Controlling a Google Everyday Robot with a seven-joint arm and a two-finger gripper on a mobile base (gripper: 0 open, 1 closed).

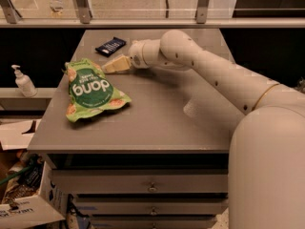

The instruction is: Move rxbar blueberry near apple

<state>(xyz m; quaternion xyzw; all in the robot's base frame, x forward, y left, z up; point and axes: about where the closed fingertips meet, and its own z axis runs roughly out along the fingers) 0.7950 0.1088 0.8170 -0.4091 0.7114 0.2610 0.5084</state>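
Note:
The rxbar blueberry (110, 46), a small flat dark bar with pale lettering, lies on the grey table (157, 123) near its far left corner. My gripper (110, 67) hangs low over the table just in front of the bar, pointing left. It sits between the bar and the top of the green chip bag (90, 90). Nothing shows in its grasp. The arm reaches in from the right across the table. The apple is out of view.
The crinkled green chip bag lies on the left half of the table. A soap dispenser (23, 81) stands on a lower shelf to the left. Drawers (152, 187) sit under the table front. Cardboard boxes (24, 209) are on the floor at the lower left.

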